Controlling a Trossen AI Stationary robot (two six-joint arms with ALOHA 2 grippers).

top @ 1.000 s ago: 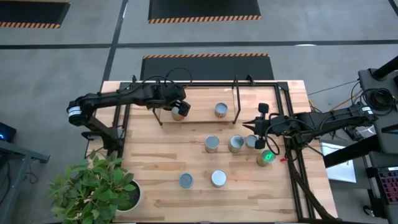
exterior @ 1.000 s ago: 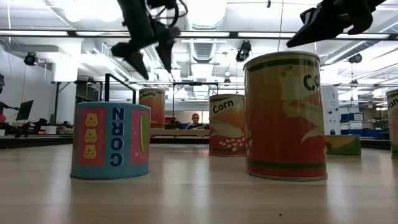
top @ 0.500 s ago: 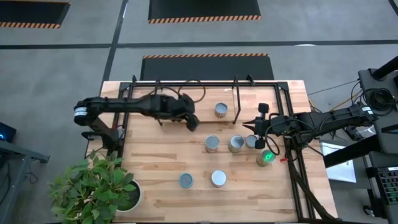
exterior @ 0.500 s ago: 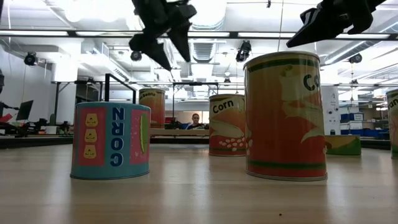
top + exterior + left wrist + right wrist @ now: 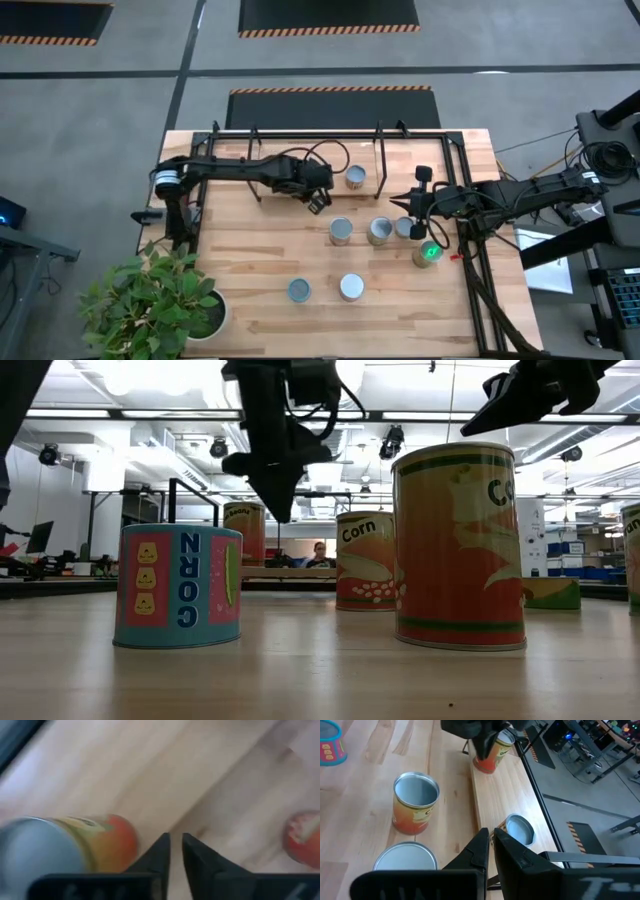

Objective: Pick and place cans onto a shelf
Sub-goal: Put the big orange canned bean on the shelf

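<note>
Several cans stand on the wooden table, among them two (image 5: 341,232) (image 5: 379,232) at mid table and two (image 5: 299,290) (image 5: 350,287) nearer the front. Two cans stand on the shelf (image 5: 320,134), a rack of black rods. The low view shows one of them far back; my left arm covers its place from above. My left gripper (image 5: 319,203) (image 5: 174,845) hangs shut and empty between the shelf and the mid-table cans. My right gripper (image 5: 398,202) (image 5: 491,837) hovers shut above the right-hand cans.
A potted plant (image 5: 155,305) fills the near left corner. A black frame (image 5: 465,220) runs along the table's right side, with a green-lit can (image 5: 428,253) beside it. In the low view a blue corn can (image 5: 178,586) and a tall orange can (image 5: 458,545) stand close.
My left gripper has left the shelf's left part and moved toward the table's right edge and a little toward the near edge, dropping lower. Its fingers, wide open a second ago, have shut on nothing. My right arm has kept still.
</note>
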